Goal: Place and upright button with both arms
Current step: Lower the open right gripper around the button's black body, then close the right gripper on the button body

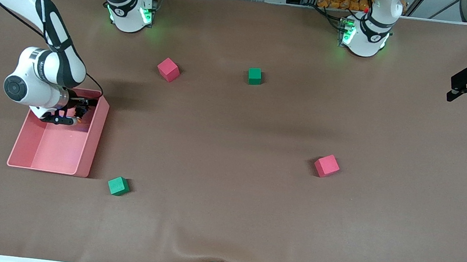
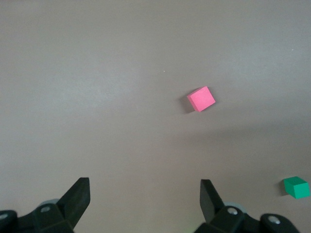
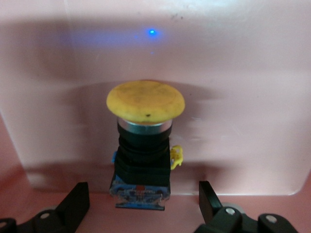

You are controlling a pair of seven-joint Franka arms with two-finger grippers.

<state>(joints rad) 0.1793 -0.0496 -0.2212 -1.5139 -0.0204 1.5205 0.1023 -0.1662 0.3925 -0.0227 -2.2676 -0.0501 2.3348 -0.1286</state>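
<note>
Down in the pink bin [image 1: 90,150] at the right arm's end: right hand [image 3: 143,206] spread wide around the button [image 3: 145,145], not gripping yet. Over bare tabletop [image 1: 223,218]: left hand [image 2: 146,196] open, empty, waiting. Nothing placed or uprighted so far.

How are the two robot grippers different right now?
The right gripper is down inside the pink bin with its fingers either side of the button; the left gripper hangs over bare table, around nothing. The right gripper sits at its own end, the left gripper at the other. Both are open.
</note>
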